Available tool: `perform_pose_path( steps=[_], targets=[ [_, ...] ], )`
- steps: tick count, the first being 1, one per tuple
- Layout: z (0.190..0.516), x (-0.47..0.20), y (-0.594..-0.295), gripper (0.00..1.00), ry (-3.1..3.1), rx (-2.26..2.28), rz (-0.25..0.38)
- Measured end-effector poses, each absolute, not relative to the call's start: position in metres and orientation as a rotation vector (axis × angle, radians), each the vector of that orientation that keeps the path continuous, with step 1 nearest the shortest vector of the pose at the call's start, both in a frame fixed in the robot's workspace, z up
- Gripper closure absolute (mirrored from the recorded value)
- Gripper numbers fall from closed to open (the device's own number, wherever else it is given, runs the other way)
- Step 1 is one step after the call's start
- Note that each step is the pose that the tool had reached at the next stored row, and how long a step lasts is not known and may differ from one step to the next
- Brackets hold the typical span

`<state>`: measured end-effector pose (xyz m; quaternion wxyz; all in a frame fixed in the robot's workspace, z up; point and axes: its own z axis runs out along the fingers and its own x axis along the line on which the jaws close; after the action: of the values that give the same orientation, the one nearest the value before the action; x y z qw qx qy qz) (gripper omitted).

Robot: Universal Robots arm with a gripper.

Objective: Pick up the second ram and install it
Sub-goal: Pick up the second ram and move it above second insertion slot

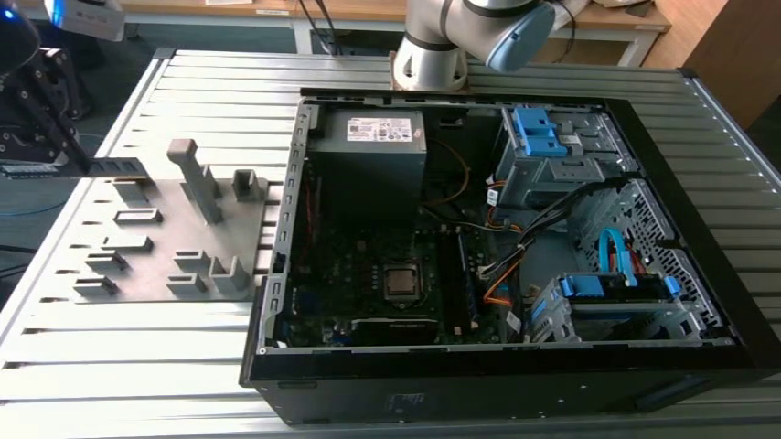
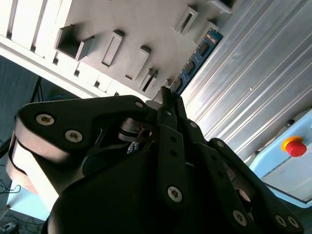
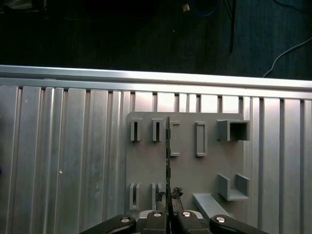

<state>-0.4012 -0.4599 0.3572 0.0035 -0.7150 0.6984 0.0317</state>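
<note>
Between the gripper (image 1: 80,165), clamped on the second ram (image 1: 119,168), and the open computer case (image 1: 288,229) stands the grey holder plate (image 1: 153,274) with its blocks. The tall post (image 1: 186,178) rises highest among them. The case's side wall toward the plate forms the next barrier. Inside, the power supply (image 1: 366,137), blue drive brackets (image 1: 537,128) and loose cables (image 1: 568,206) crowd the exterior view's right and the end by the arm's base (image 1: 430,55), while the motherboard (image 1: 354,265) around the processor socket (image 1: 401,282) lies open from above.
</note>
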Motion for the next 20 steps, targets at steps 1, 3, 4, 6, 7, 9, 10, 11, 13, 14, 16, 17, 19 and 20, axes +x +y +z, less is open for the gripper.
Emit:
perform_pose_path(
  steps=[1,3,4,6,7,9,10,11,13,14,16,17,19,20],
  targets=[
    [0.358,-0.401,-0.46,0.86,2.189,-2.241,0.099],
    [0.36,-0.401,-0.46,0.86,2.189,-2.241,0.099],
    [0.361,-0.401,-0.46,0.86,2.189,-2.241,0.099],
    [0.363,-0.401,-0.46,0.86,2.189,-2.241,0.099],
    [0.364,-0.401,-0.46,0.86,2.189,-2.241,0.099],
    [0.366,-0.401,-0.46,0.86,2.189,-2.241,0.099],
    [0.367,-0.401,-0.46,0.86,2.189,-2.241,0.099],
    [0.367,-0.401,-0.46,0.86,2.189,-2.241,0.099],
    [0.369,-0.401,-0.46,0.86,2.189,-2.241,0.099],
    [0.37,-0.401,-0.46,0.86,2.189,-2.241,0.099],
    [0.372,-0.401,-0.46,0.86,2.189,-2.241,0.099],
    [0.373,-0.401,-0.46,0.86,2.189,-2.241,0.099],
    [0.375,-0.401,-0.46,0.86,2.189,-2.241,0.099],
    [0.376,-0.401,-0.46,0.86,2.189,-2.241,0.099]
  ],
)
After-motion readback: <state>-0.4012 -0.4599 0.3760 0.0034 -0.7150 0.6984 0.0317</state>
